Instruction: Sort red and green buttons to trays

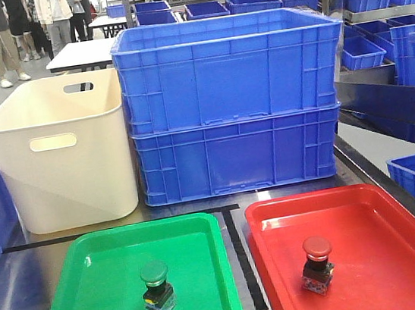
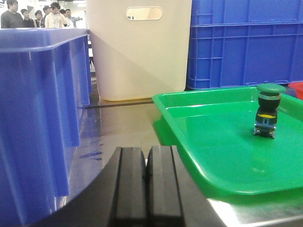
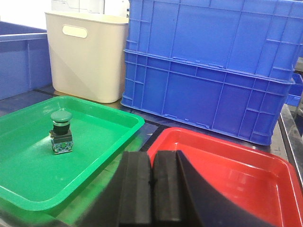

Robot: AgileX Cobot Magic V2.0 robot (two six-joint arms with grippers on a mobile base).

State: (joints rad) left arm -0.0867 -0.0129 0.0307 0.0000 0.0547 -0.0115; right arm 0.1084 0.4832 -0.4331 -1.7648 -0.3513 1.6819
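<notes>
While both arms hang back at the near edge of the table, the green button stands upright on the floor of the green tray, its round cap on top of a dark block body. Beside it the red button stands upright in the red tray, mushroom cap uppermost. The two trays lie side by side, a dark strip of table between them. Behind them sit two stacked blue crates, with a cream bin just to their left. The left gripper hovers beside the green tray, pads pressed together with nothing between them. The right gripper, by the right edge of the red tray, is likewise closed and empty.
</notes>
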